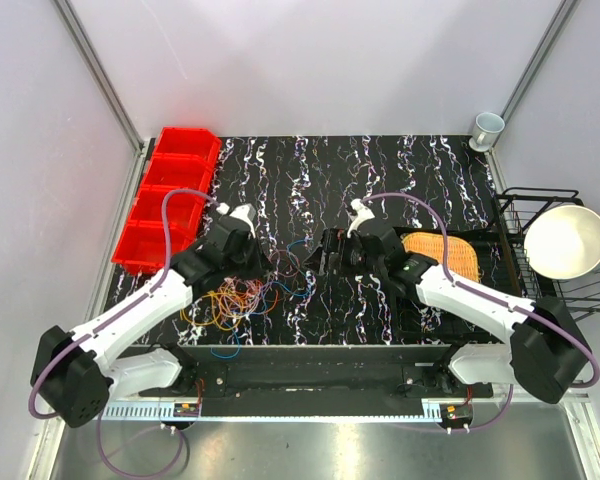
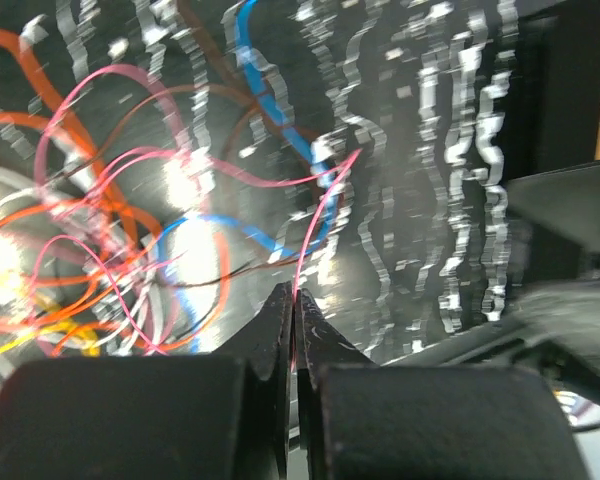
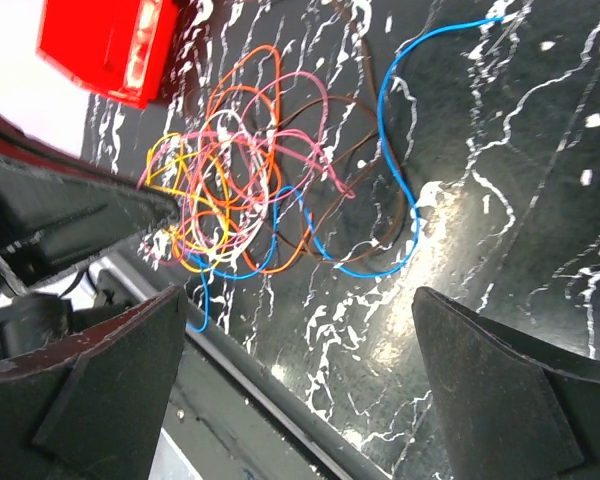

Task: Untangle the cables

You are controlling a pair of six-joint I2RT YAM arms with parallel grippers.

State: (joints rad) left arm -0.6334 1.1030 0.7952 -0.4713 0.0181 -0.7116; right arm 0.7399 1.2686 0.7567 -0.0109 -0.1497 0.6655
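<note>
The cables (image 1: 242, 298) lie in a loose tangle of orange, yellow, pink, blue and brown wires on the black marbled table, near the front left. My left gripper (image 1: 255, 264) sits at the tangle's far edge. In the left wrist view it (image 2: 294, 292) is shut on a thin pink cable (image 2: 320, 205) that rises from between the tips into the tangle. A blue cable (image 2: 270, 110) and an orange one (image 2: 50, 90) lie beyond. My right gripper (image 1: 325, 256) is open and empty to the right of the tangle. The right wrist view (image 3: 300, 310) shows the tangle (image 3: 235, 190) ahead and a blue loop (image 3: 405, 190).
Red bins (image 1: 170, 195) line the table's left side, also seen in the right wrist view (image 3: 100, 40). A woven yellow mat (image 1: 442, 255) lies behind the right arm. A black rack with a white bowl (image 1: 565, 240) stands at the right, and a cup (image 1: 487, 128) at the back right.
</note>
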